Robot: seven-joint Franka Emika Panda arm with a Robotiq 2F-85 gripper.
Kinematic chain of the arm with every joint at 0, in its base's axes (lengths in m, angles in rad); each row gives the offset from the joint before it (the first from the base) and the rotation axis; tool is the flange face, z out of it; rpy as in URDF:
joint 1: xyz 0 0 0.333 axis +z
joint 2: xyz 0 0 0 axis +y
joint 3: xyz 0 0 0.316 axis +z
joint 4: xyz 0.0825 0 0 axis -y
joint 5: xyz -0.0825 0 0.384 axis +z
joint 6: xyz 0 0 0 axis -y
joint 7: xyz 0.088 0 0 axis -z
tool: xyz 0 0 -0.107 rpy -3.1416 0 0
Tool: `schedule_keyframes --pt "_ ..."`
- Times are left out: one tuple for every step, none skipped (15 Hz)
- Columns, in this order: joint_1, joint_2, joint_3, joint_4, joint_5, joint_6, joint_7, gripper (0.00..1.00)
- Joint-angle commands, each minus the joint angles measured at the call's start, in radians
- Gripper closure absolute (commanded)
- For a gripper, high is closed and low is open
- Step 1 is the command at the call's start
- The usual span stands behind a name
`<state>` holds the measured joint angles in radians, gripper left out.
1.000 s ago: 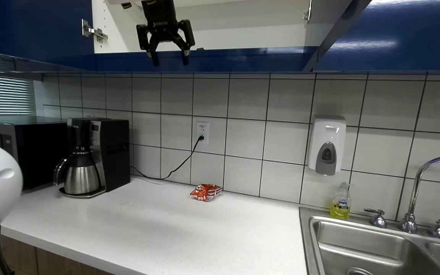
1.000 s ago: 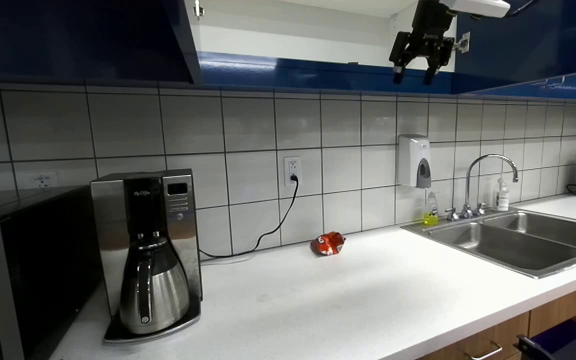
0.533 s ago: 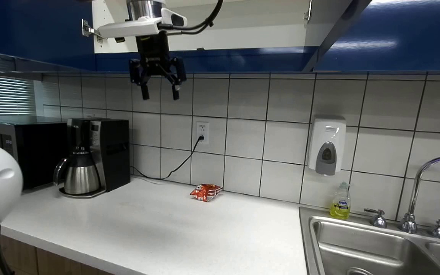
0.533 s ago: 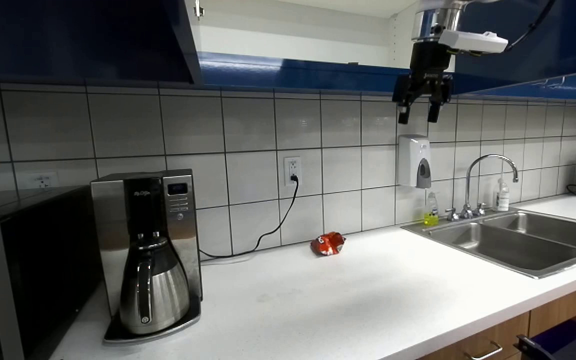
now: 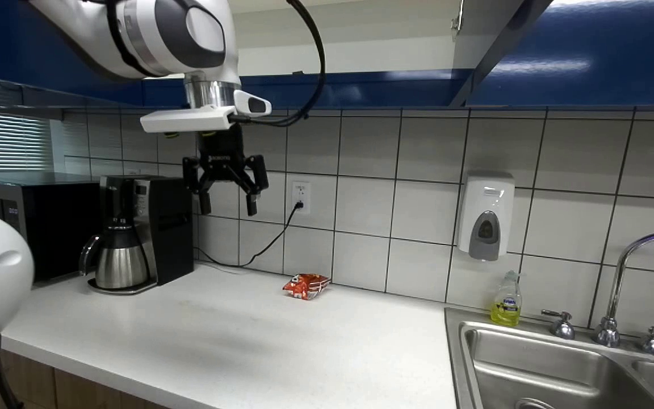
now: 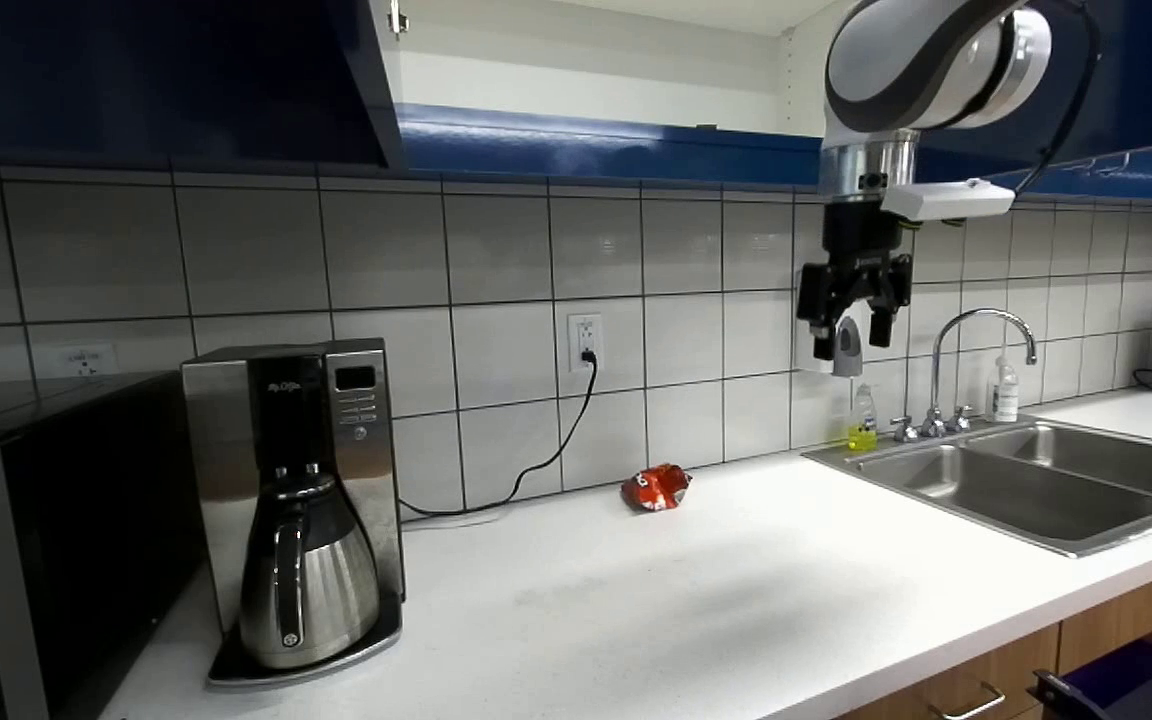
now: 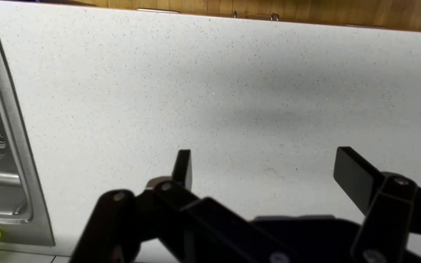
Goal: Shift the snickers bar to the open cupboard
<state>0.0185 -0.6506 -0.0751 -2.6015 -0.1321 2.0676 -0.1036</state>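
Observation:
The open cupboard (image 5: 361,54) has a white interior and blue trim, and it shows at the top of both exterior views (image 6: 586,60). I cannot make out the snickers bar for certain. A small dark thing (image 5: 297,72) lies at the cupboard's lower front edge, also in an exterior view (image 6: 706,127), too small to identify. My gripper (image 5: 229,205) points down, below the cupboard and high above the counter. It is open and empty, also in an exterior view (image 6: 852,340). In the wrist view the fingers (image 7: 263,160) stand wide apart with only bare counter behind.
A red-orange crinkly packet (image 5: 306,286) lies on the white counter (image 5: 281,352) near the tiled wall. A coffee maker with a steel pot (image 6: 311,590) and a microwave (image 6: 86,540) stand at one end. The sink (image 5: 537,363) and a soap bottle (image 5: 507,301) are at the other.
My gripper has moved down from in front of the cupboard to well below its lower edge. It stays open. The packet and the small dark thing have not moved.

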Motion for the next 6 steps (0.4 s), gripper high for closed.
schedule_keyframes --pt "-0.024 -0.007 0.020 -0.100 -0.044 0.075 -0.016 0.00" --pt "-0.013 0.008 0.013 -0.046 -0.009 0.029 -0.007 0.00" --pt "-0.014 0.011 0.013 -0.065 -0.017 0.044 -0.008 0.00" --pt "-0.014 0.013 0.013 -0.076 -0.019 0.052 -0.008 0.00" --pt "-0.014 0.014 0.013 -0.080 -0.019 0.054 -0.008 0.00" --pt "-0.014 0.014 0.013 -0.081 -0.020 0.055 -0.008 0.00"
